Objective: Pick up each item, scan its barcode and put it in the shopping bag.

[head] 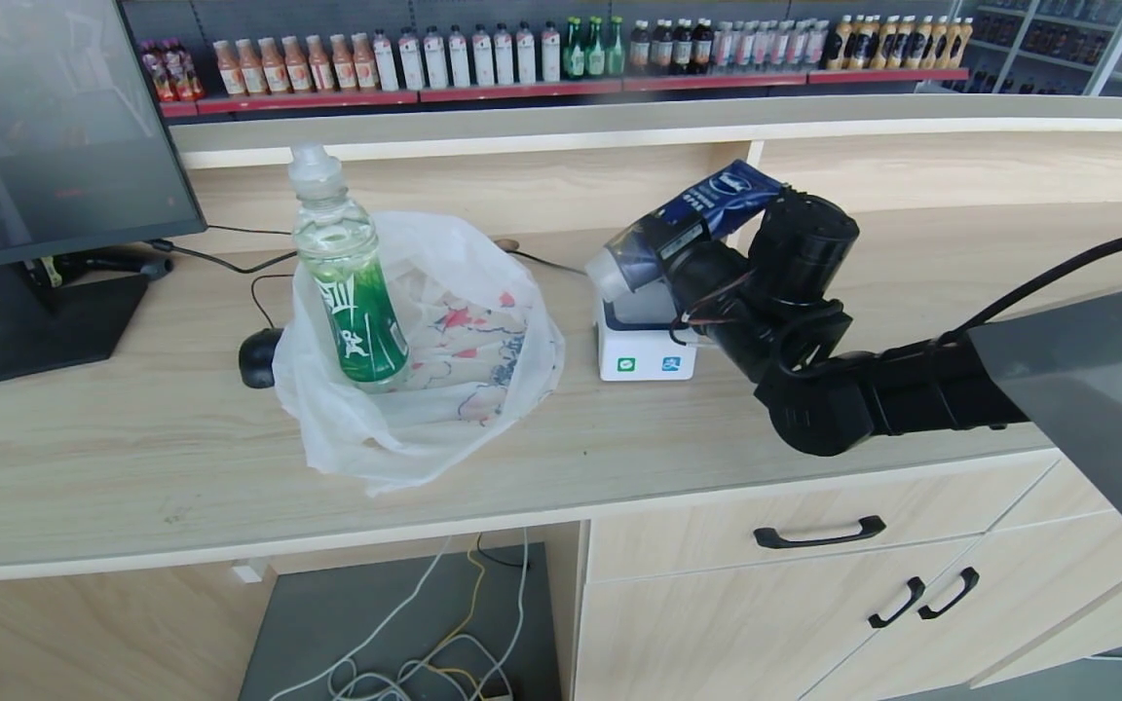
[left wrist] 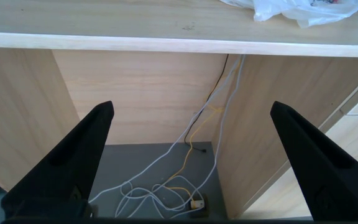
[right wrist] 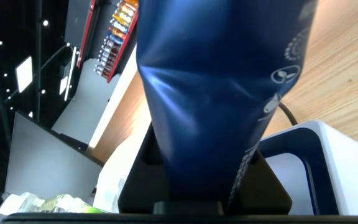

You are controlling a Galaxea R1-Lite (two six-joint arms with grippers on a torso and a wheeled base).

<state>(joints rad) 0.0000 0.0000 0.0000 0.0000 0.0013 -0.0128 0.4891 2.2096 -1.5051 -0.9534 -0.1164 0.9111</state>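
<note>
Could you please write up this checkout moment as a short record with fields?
right gripper: shut on the blue pack, held tilted just above the white scanner
left gripper: open, holding nothing, low in front of the counter
green bottle: upright in the shopping bag
shopping bag: open on the counter, beside the scanner
stage: pack at the scanner, not yet bagged

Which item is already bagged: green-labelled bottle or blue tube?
The green-labelled clear plastic bottle, upright in the white plastic bag; the right gripper holds the dark blue tube.
</note>
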